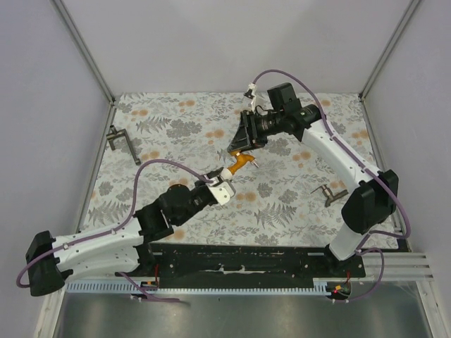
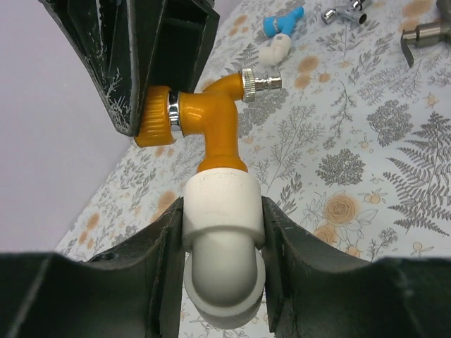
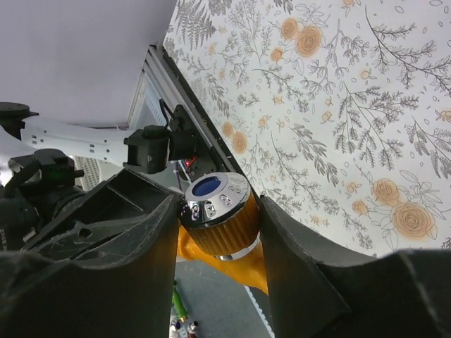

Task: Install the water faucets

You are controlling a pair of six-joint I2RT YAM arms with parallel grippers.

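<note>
Our L tool (image 1: 223, 190) is clenched on the white elbow fitting (image 2: 222, 204). The orange faucet (image 1: 243, 163) rises straight out of it, stem in line w/ the fitting, apparently held off the counter (image 1: 176, 120), btwn both arms. Our R tool (image 1: 246, 141) grips the ribbed knob (image 3: 215, 211), which sticks out sideways from the stem. Threading, we judge, depends on stem and fitting sharing one axis.
</note>
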